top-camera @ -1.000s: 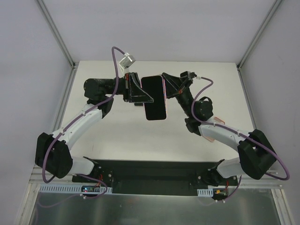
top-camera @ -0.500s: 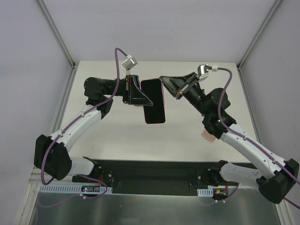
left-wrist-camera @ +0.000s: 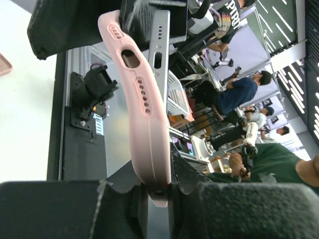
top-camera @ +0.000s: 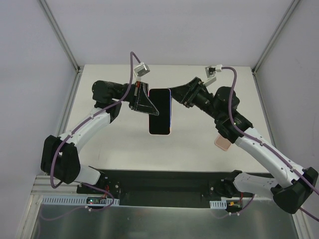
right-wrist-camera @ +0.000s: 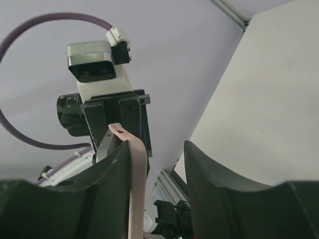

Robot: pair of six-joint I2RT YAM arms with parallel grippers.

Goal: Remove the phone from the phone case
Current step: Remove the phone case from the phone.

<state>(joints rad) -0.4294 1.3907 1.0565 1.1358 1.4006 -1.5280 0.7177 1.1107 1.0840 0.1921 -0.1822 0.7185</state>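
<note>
The phone (top-camera: pixel 160 111), black screen up, sits in a pink case (top-camera: pixel 171 122) and is held in the air over the middle of the table. My left gripper (top-camera: pixel 150 103) is shut on its left edge. In the left wrist view the jaws (left-wrist-camera: pixel 158 191) clamp case and phone, and the pink case (left-wrist-camera: pixel 144 114) bows away from the silver phone edge (left-wrist-camera: pixel 160 40). My right gripper (top-camera: pixel 176 96) is at the phone's upper right edge. In the right wrist view it (right-wrist-camera: pixel 159 174) is open, with the pink case (right-wrist-camera: pixel 137 184) lying against its left finger (right-wrist-camera: pixel 107 179).
A second pink object (top-camera: pixel 223 143) lies on the white table (top-camera: pixel 124 144) under my right forearm. Grey walls and metal frame posts enclose the table on three sides. The black base plate (top-camera: pixel 164 184) runs along the near edge.
My right gripper has swung down and left to the phone's right edge. My left gripper has kept the phone about where it was, turning it nearer upright.
</note>
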